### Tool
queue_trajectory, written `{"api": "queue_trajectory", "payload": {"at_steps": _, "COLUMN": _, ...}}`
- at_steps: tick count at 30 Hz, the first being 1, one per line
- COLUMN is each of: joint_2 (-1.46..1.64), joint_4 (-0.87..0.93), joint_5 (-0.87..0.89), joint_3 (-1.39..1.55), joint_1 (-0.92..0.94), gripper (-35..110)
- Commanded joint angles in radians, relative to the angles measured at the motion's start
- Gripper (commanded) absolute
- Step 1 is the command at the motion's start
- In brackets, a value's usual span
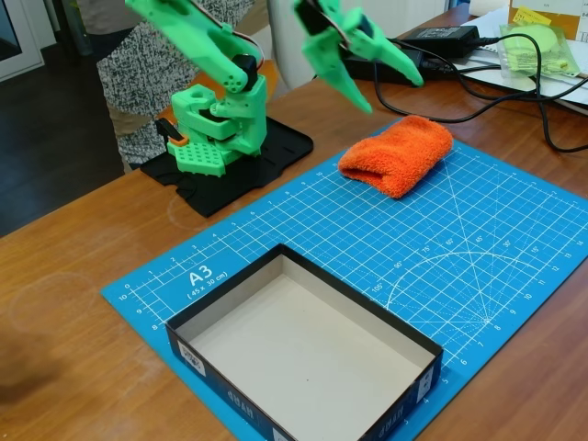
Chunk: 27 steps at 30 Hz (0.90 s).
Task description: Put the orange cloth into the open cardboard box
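Note:
The orange cloth (397,154), a fluffy rolled bundle, lies on the far right part of the blue cutting mat (367,239). My green gripper (393,92) hangs in the air above and slightly left of the cloth, clear of it. Its two fingers are spread apart with nothing between them, so it is open. The open cardboard box (308,354), dark outside and pale beige inside, sits on the near left part of the mat with nothing in it.
The arm's green base (219,129) stands on a black plate at the mat's far left corner. Black cables and a power brick (441,41) run behind the cloth. A pale green item in a plastic bag (537,46) lies at the far right. A person stands behind the table.

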Motion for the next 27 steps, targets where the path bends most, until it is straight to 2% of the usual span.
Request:
{"api": "queue_trajectory", "payload": {"at_steps": 1, "joint_2": -0.179, "joint_4": -0.089, "joint_5": 0.04, "joint_3": -0.005, "joint_1": -0.058, "gripper": 39}}
{"api": "queue_trajectory", "payload": {"at_steps": 6, "joint_2": -0.27, "joint_4": -0.146, "joint_5": -0.011, "joint_3": 0.015, "joint_1": 0.064, "gripper": 39}}
{"api": "queue_trajectory", "payload": {"at_steps": 11, "joint_2": -0.538, "joint_4": -0.215, "joint_5": -0.075, "joint_3": -0.017, "joint_1": 0.107, "gripper": 37}}
{"api": "queue_trajectory", "payload": {"at_steps": 14, "joint_2": -0.713, "joint_4": -0.178, "joint_5": -0.078, "joint_3": -0.101, "joint_1": 0.058, "gripper": 28}}
{"api": "queue_trajectory", "payload": {"at_steps": 17, "joint_2": -0.752, "joint_4": -0.164, "joint_5": -0.051, "joint_3": -0.137, "joint_1": 0.014, "gripper": 0}}
{"api": "queue_trajectory", "payload": {"at_steps": 19, "joint_2": -0.742, "joint_4": -0.164, "joint_5": -0.008, "joint_3": -0.13, "joint_1": -0.005, "gripper": 0}}
{"api": "queue_trajectory", "payload": {"at_steps": 21, "joint_2": -0.678, "joint_4": -0.164, "joint_5": 0.029, "joint_3": -0.114, "joint_1": 0.0, "gripper": 0}}
{"api": "queue_trajectory", "payload": {"at_steps": 24, "joint_2": -0.385, "joint_4": -0.135, "joint_5": 0.064, "joint_3": -0.061, "joint_1": 0.087, "gripper": 0}}
{"api": "queue_trajectory", "payload": {"at_steps": 27, "joint_2": 0.023, "joint_4": 0.032, "joint_5": 0.043, "joint_3": -0.095, "joint_1": 0.202, "gripper": 0}}
